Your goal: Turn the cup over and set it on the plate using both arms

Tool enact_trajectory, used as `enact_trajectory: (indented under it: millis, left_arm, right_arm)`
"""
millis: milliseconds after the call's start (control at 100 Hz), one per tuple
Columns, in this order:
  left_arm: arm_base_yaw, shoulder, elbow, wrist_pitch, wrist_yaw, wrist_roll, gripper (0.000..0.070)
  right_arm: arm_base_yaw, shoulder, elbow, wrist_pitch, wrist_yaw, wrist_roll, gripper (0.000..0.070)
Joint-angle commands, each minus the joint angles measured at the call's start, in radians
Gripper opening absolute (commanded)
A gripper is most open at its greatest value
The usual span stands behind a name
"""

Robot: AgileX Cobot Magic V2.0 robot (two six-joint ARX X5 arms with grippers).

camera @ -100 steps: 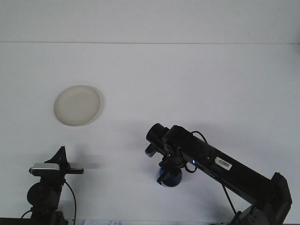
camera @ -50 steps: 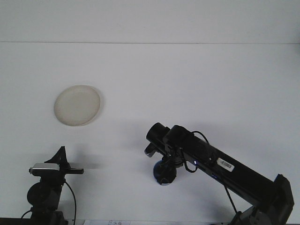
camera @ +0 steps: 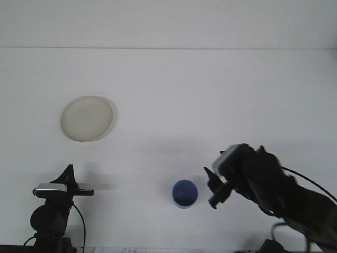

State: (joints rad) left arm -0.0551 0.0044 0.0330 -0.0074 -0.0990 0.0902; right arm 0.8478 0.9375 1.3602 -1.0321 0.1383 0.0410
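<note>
A blue cup [camera: 185, 194] stands on the white table near the front, its mouth facing up and nothing touching it. My right gripper [camera: 214, 188] is just to the right of it, open, slightly blurred, raised well above the cup. An off-white plate [camera: 87, 118] with nothing on it lies at the left, well behind the cup. My left gripper [camera: 69, 179] rests low at the front left corner, far from the cup but close in front of the plate.
The white table [camera: 210, 105] runs back to a pale wall. The right arm's dark body and cables fill the front right corner. The left arm's mount stands at the bottom left.
The right gripper has let go of the cup and drawn up and to the right. The cup, earlier under the gripper, now stands alone with its mouth up. The left arm has not moved.
</note>
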Motion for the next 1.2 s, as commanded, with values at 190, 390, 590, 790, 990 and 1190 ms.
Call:
enact_trajectory:
  millis: [190,390,590,790,990,1190]
  left_arm:
    - [0.000,-0.001,-0.019,0.011,0.000,0.002,0.0016]
    - [0.000,-0.001,-0.019,0.015,0.000,-0.020,0.0016]
    - [0.000,-0.001,-0.019,0.030,0.000,-0.230,0.0016]
    - [0.000,-0.001,0.003,0.092,0.023,-0.429,0.0011]
    - [-0.008,0.094,0.210,0.011,0.149,-0.441,0.0012]
    - [-0.044,0.389,0.561,-0.221,0.320,-0.283,0.0415]
  right_arm:
    - [0.010,-0.503,-0.351,0.242,0.137,0.051,0.0416]
    - [0.010,-0.789,-0.578,0.330,0.178,0.034,0.0416]
    - [0.010,-0.846,-0.638,0.325,0.175,0.035,0.0416]
    - [0.010,-0.845,-0.638,0.329,0.177,0.034,0.0416]
    - [0.010,-0.845,-0.639,0.327,0.177,0.034,0.0416]
    - [0.010,-0.845,-0.639,0.325,0.177,0.010,0.0415]
